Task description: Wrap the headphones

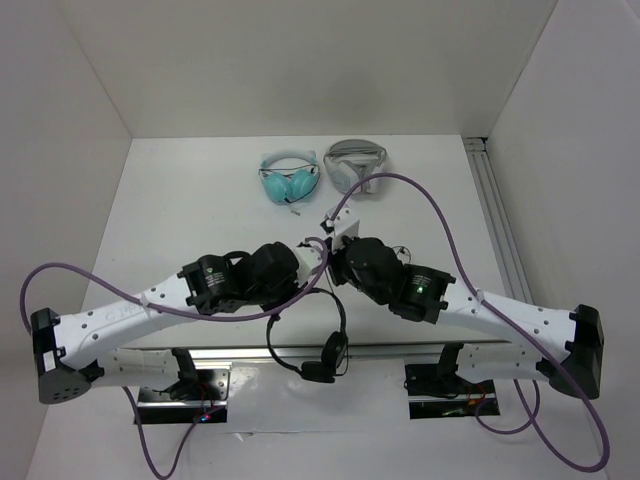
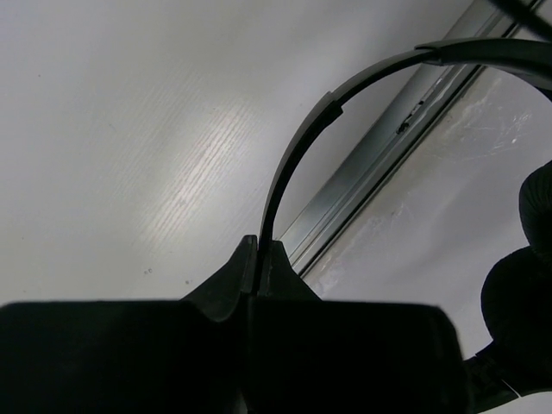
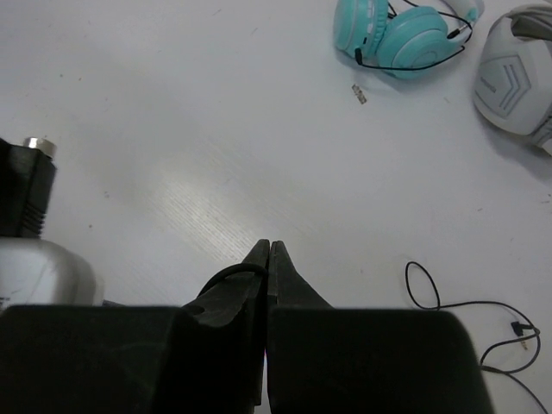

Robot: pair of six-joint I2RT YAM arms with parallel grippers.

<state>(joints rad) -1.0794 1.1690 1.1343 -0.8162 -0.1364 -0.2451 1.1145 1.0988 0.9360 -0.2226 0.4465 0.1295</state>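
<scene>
The left claw (image 2: 259,250) is closed tight on the black headphones (image 1: 334,350), its two fingers pinching the thin headband (image 2: 293,155) near one end. From that grip the headband curves up and away to the right, and the round ear pads (image 2: 517,319) sit at the right edge of the left wrist view. From above, the headphones are between the two arm bases, over the metal rail (image 2: 388,147) at the near edge of the white counter (image 1: 200,200). Whether the pads rest on the counter cannot be told.

Just right of it, at mid-counter, the right claw (image 3: 269,250) meets the left one almost tip to tip. Its fingers are pressed together with no gap, and a thin black loop of cable (image 3: 226,272) runs in against the left finger. More of this thin cord lies in loose curls on the counter to the right and ends in a small plug (image 3: 517,328).

Towards the far wall, well apart from both claws, lie the teal headphones (image 3: 388,30). A tiny scrap (image 3: 360,93) lies just in front of them. The white-and-grey headphones (image 3: 517,78) are beside them on the right, with a chevron pattern on the ear cup. Any lettering on either pair is too small to read.
</scene>
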